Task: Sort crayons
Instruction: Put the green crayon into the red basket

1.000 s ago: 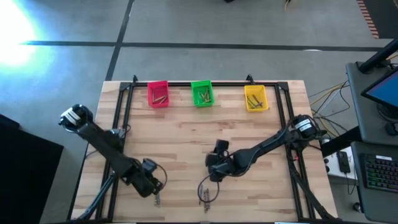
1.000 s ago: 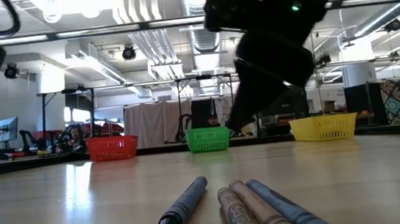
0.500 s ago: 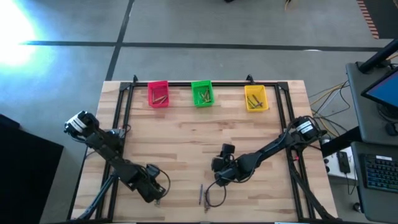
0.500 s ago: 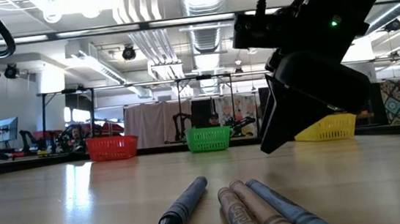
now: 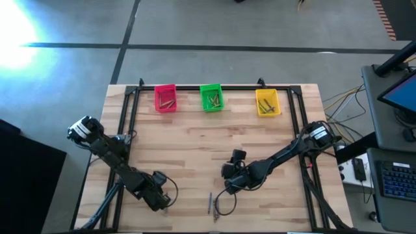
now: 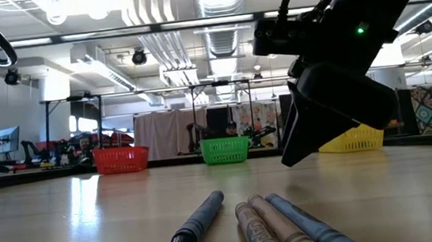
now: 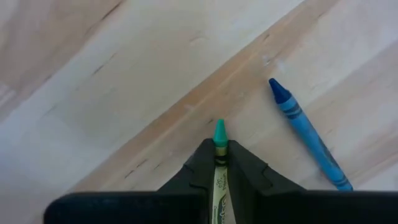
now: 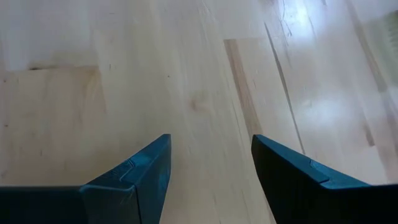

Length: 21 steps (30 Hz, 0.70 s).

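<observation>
**Green crayon now clamped at the near left of the table**

In the left wrist view the left gripper [image 7: 219, 163] is seen clenched on a green crayon [image 7: 219, 138], where a second ago its fingers stood apart; the pick is judged made, and carriage to a bin is what remains. A blue crayon [image 7: 306, 134] lies just beside it on the boards, untouched. In the low view four more crayons [image 6: 264, 223], paper-wrapped cylinders with blunt cone tips, are seen lying close together at the near edge. Above them the right gripper [image 8: 210, 168] is held released over bare wood, lowered and shifted nearer since a second ago. The table [image 5: 195, 146] is made of pale jointed planks with a faint sheen. At the far edge three latticed plastic baskets are set well apart: the pink bin [image 5: 165, 98], green bin [image 5: 210, 97] and yellow bin [image 5: 266, 103], each already holding crayons
</observation>
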Available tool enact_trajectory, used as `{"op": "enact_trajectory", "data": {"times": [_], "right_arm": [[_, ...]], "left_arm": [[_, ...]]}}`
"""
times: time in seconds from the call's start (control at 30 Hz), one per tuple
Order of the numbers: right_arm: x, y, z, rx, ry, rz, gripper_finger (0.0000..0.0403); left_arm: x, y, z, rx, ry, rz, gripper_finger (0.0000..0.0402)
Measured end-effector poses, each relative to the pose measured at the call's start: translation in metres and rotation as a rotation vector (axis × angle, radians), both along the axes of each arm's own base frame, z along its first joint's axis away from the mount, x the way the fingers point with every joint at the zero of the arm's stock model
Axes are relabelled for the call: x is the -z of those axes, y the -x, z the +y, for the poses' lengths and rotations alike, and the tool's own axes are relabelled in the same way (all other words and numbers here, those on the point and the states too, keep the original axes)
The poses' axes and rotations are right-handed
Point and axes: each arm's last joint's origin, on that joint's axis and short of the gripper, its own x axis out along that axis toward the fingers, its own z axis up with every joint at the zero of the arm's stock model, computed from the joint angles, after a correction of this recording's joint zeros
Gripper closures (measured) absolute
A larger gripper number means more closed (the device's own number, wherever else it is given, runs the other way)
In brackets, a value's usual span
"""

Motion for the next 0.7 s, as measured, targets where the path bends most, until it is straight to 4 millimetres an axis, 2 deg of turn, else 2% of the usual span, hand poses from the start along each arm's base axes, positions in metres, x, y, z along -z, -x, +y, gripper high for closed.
{"op": "enact_trajectory", "data": {"times": [0.13, 0.2, 0.3, 0.37, 0.47, 0.57, 0.7], "right_arm": [[0.001, 0.001, 0.000, 0.001, 0.001, 0.001, 0.0188], [0.001, 0.000, 0.000, 0.001, -0.002, -0.006, 0.0188], [0.001, -0.002, 0.001, 0.005, -0.019, -0.039, 0.0188], [0.002, -0.005, 0.001, 0.012, -0.050, -0.093, 0.0188], [0.005, -0.007, 0.002, 0.003, -0.083, -0.154, 0.0188], [0.008, -0.006, 0.001, -0.002, -0.090, -0.172, 0.0188], [0.009, -0.005, 0.001, 0.013, -0.097, -0.173, 0.0188]], "left_arm": [[-0.003, -0.001, 0.004, 0.032, -0.010, 0.002, 0.0393], [-0.008, -0.003, 0.012, 0.052, -0.028, -0.008, 0.0397], [-0.021, -0.006, 0.043, 0.066, -0.166, -0.032, 0.0400], [-0.041, -0.011, 0.063, 0.069, -0.221, -0.098, 0.0400], [-0.063, -0.006, 0.109, 0.074, -0.363, -0.075, 0.0400], [-0.088, -0.006, 0.160, 0.042, -0.502, -0.135, 0.0400], [-0.107, -0.006, 0.230, -0.010, -0.623, -0.192, 0.0400]]}}
